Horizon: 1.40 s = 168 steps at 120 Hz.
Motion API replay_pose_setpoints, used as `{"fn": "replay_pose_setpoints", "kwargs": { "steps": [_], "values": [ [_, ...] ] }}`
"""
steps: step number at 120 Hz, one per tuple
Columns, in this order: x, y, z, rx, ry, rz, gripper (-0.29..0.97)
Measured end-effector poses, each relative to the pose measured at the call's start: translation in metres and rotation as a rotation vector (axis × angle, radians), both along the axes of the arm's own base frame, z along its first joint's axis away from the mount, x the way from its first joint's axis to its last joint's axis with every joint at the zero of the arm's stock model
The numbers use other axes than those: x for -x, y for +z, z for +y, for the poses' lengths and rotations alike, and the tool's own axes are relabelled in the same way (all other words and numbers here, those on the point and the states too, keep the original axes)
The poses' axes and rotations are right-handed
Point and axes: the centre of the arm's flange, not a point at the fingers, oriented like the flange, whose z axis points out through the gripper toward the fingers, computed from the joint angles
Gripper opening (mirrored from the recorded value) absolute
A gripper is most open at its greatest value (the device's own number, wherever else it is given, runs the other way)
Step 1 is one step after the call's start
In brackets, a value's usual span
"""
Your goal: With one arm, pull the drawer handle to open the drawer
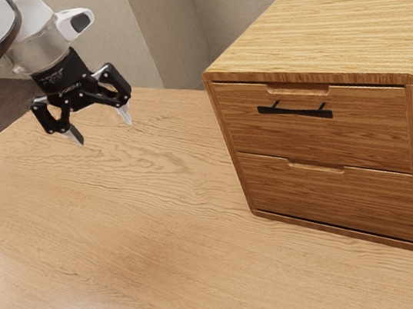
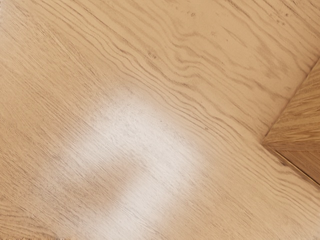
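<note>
A wooden cabinet [image 1: 344,33] with two drawers stands on the table at the exterior view's right. The upper drawer [image 1: 316,134] carries a thin black handle [image 1: 295,111] on its front and sits flush in the cabinet. The lower drawer [image 1: 329,194] is flush too. My black gripper [image 1: 98,124] hangs above the table at the exterior view's upper left, far from the handle. Its fingers point down and stand open with nothing between them. In the wrist view a corner of the cabinet [image 2: 300,135] shows beside the bare tabletop.
The wooden table [image 1: 125,236] stretches wide between the gripper and the cabinet. A beige wall [image 1: 163,21] and its corner rise behind the table. A pale glare patch [image 2: 135,155] lies on the tabletop under my hand.
</note>
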Motion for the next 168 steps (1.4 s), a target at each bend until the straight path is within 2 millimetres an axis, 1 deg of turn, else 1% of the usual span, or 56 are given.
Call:
{"fn": "replay_pose_setpoints", "kwargs": {
  "steps": [5, 11, 25, 31, 38, 48, 57, 66, 77, 82, 105, 118, 136, 168],
  "values": [
    [-0.006, -0.005, -0.008, 0.009, 0.057, 0.003, 0.68],
    [-0.010, -0.007, -0.025, 0.019, 0.105, 0.004, 0.68],
    [-0.018, -0.008, -0.087, 0.040, 0.157, 0.002, 0.68],
    [-0.016, -0.002, -0.113, 0.052, 0.172, -0.008, 0.68],
    [-0.012, 0.003, -0.137, 0.067, 0.191, -0.016, 0.68],
    [-0.010, 0.005, -0.163, 0.093, 0.227, -0.016, 0.68],
    [-0.010, 0.005, -0.177, 0.119, 0.269, -0.018, 0.68],
    [-0.012, -0.003, -0.183, 0.138, 0.320, -0.022, 0.68],
    [-0.016, -0.013, -0.184, 0.162, 0.387, -0.041, 0.68],
    [-0.018, -0.015, -0.183, 0.172, 0.415, -0.054, 0.68],
    [-0.026, -0.011, -0.177, 0.201, 0.528, -0.113, 0.68],
    [-0.031, -0.015, -0.172, 0.211, 0.584, -0.138, 0.68],
    [-0.034, -0.011, -0.167, 0.233, 0.649, -0.177, 0.68],
    [-0.036, -0.004, -0.168, 0.260, 0.723, -0.208, 0.68]
  ]
}}
